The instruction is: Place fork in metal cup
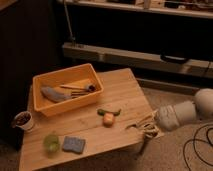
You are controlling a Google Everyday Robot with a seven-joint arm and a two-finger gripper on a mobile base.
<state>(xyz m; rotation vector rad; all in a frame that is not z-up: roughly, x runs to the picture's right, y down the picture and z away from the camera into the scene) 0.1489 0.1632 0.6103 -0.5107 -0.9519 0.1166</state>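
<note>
My gripper [145,126] hangs over the front right corner of the wooden table [120,90], its pale arm reaching in from the right. It is shut on the fork [135,124], a slim pale piece that sticks out to the left of the fingers, well above the tabletop. The metal cup shows only in part; the gripper and wrist cover the corner spot.
A yellow bin [47,107] at the back left holds a grey cloth and dark-handled utensils. A white cup [22,120], a green cup [51,141] and a blue sponge [73,144] line the front left. An orange item [108,119] and a green one [109,111] lie mid-table. Cables [197,145] lie on the floor at right.
</note>
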